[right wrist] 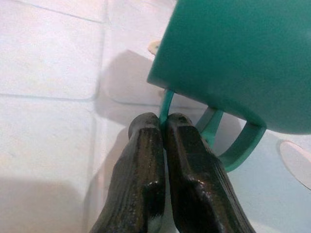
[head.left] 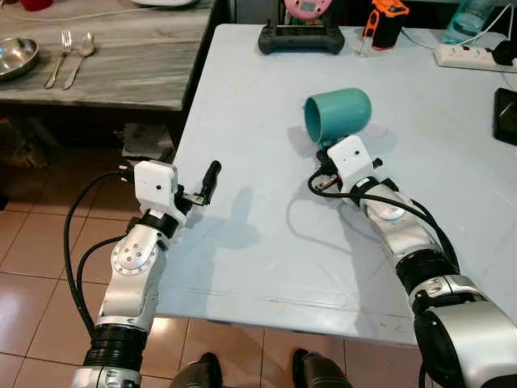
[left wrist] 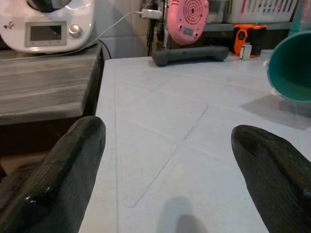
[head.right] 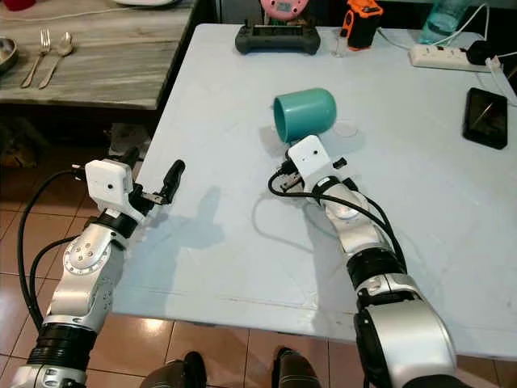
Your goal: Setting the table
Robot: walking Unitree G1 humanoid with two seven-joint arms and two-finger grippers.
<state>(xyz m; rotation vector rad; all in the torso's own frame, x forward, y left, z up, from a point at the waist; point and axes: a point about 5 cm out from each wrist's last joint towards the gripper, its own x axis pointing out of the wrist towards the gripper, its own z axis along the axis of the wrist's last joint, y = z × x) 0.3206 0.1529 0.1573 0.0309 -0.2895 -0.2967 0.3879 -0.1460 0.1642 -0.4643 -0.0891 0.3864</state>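
Far left: a grey wood-grain counter [head.left: 121, 65] carries a steel bowl [head.left: 14, 56], with a fork [head.left: 58, 56] and a spoon [head.left: 79, 55] lying side by side just beside it. In the left wrist view a white kitchen appliance [left wrist: 46, 24] with a small display stands on this counter.

Left end effector [head.left: 203, 187]: held over the near left edge of the white desk [head.left: 266, 242], above the surface. Its two black fingers [left wrist: 73, 165] are spread wide apart with nothing between them.

Centre, far edge of the desk: a dark handheld controller [head.left: 300, 38] lies flat, with a pink round device [head.left: 305, 8] behind it and an orange-and-black tool [head.left: 386, 20] to its right.

Centre of the desk: the teal cup [head.left: 339, 113] is tipped on its side, its open mouth turned toward the robot's left. Whether it touches the desk surface cannot be determined.

Right end effector [right wrist: 164, 127]: positioned just in front of the near side of the cup. Its fingers are closed together, pinching the thin teal handle [right wrist: 167, 104] where it joins the cup body. The loop of the handle projects beside the fingertips.

Far right: a white power strip [head.left: 472, 55] lies at the far edge of the desk, and a black phone [head.right: 486, 107] lies flat near the right edge.
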